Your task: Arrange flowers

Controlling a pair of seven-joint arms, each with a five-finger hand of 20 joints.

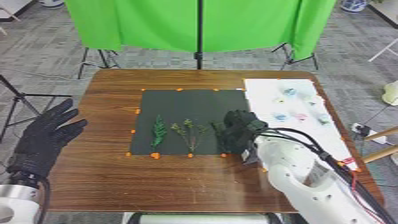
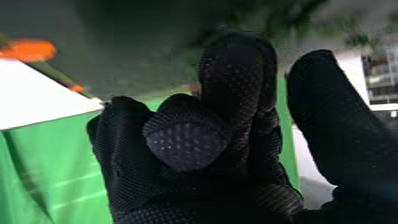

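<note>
Setting the green first, colour to follow

Three sprigs lie upright in the head view on the dark mat, side by side and slightly apart: a feathery, deep-green sprig (image 1: pixel 159 132) at the left, a thin, forking stem (image 1: pixel 191 135) with sparse yellowish tips in the middle, and a third sprig (image 1: pixel 218 129) at the right, partly hidden by the right hand (image 1: pixel 238 131). That puts the work at an early stage, by my judgement: the foliage is laid out, while the blossoms have yet to join it. Whether the third piece is finally placed, I cannot tell.

Seen from the wrist, the right hand's textured black fingers sit close together, some bent and one long and nearly straight, with the thumb well apart from them and nothing visibly clamped between. Whether the fingertips touch the greenery is unclear.

Around the sprigs is the flat, matte mat (image 1: pixel 182 107), edged with small orange markers (image 1: pixel 155 155). Beside it, on a smooth white sheet (image 1: pixel 262 92), wait small rounded blossoms (image 1: pixel 300 117) in pale blue, pink and white. The left hand (image 1: pixel 40 135), fingers extended and thumb apart, is held at the left side of the grained brown table (image 1: pixel 107 180).
</note>
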